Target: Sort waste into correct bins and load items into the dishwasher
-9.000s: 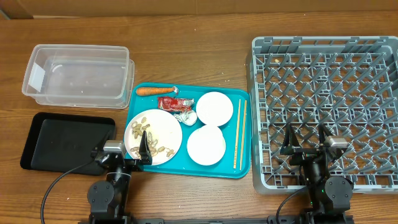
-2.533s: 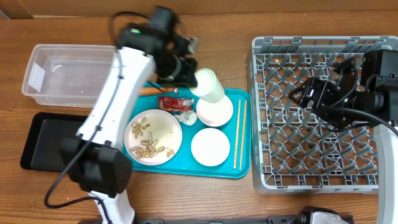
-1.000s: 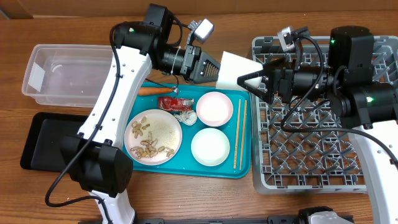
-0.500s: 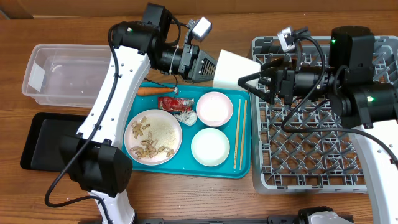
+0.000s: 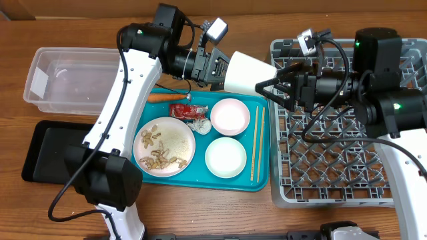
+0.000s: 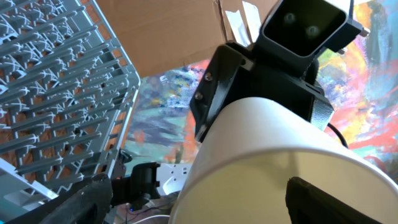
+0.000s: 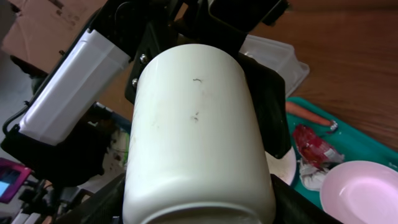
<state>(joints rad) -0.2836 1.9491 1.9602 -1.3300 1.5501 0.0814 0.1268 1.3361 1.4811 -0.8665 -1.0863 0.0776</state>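
Right gripper [image 5: 268, 87] looks clamped on the narrow base end of the small white cup [image 5: 248, 72]. In the right wrist view its two fingers sit tight against either side. Left gripper [image 5: 222, 65] is at the other end with its jaws spread wide. In the left wrist view one finger stands clear of the cup wall, so I'd say it's carrying nothing and the right arm has the weight.

Cup hangs in mid-air between the two arms, over the far right corner of the teal tray [image 5: 261, 181], lying on its side. Long axis runs left to right, wide mouth toward the left gripper, base toward the right one. Grey dish rack [image 5: 333, 193] is on the right arm's side, just past the cup, so that arm is the nearer one for loading.

Cup's a smooth, matte, slightly tapered cylinder with a couple of tiny dark specks, probably a bit slippery. Rack is a hard plastic grid with upright pegs.
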